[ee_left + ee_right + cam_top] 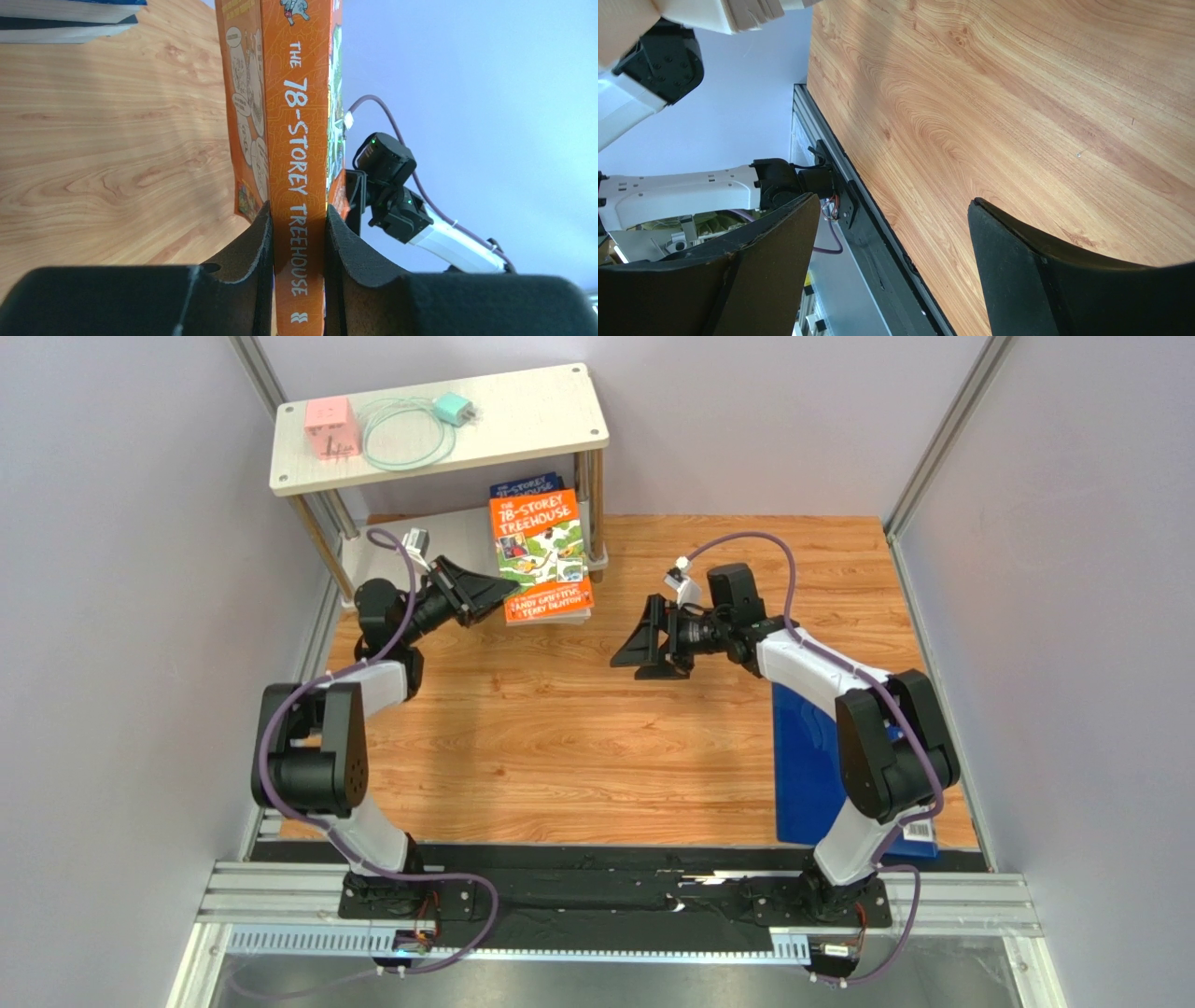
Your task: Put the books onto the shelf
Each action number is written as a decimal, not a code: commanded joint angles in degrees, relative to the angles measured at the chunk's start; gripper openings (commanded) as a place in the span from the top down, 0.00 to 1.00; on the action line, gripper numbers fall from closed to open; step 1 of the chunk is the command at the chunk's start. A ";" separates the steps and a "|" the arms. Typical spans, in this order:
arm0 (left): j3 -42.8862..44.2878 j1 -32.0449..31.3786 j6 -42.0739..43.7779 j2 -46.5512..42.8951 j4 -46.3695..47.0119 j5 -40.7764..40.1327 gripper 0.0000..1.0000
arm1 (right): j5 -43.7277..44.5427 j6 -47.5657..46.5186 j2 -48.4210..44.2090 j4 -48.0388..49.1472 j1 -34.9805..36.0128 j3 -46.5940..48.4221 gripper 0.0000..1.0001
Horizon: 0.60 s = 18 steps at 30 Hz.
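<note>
Placement of one book is in hand. In the top view, the orange book (540, 546) is gripped at its near left corner by the left end effector (508, 592), with its cover turned up toward the camera. It is held just near of the shelf (561, 413), which stands at the far left of the surface (561, 756). A blue book (526, 482) is seen behind it, under the top board; whether it rests on the lower tier cannot be told. The right end effector (641, 647) hangs spread wide and empty, to the right of the orange book and apart from it. A blue book (807, 756) lies flat under the right arm.

In the left wrist view, the spine of the orange book is clamped between the two fingers (260, 238), the jaws narrow on it. Edges of flat books (56, 17) are seen at the upper left.

In the right wrist view, nothing is found between the wide-set fingers (773, 238); bare wood and the table's edge are faced.

The step is judged to be the carry to the shelf. Next, the book must be passed under the top board and set down on the lower tier without its edge being knocked, before the grip is loosened.
</note>
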 commanded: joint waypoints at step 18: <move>30.04 2.61 -29.60 24.95 25.22 4.06 1.00 | -0.49 -2.11 -1.21 1.90 -1.83 -3.34 0.17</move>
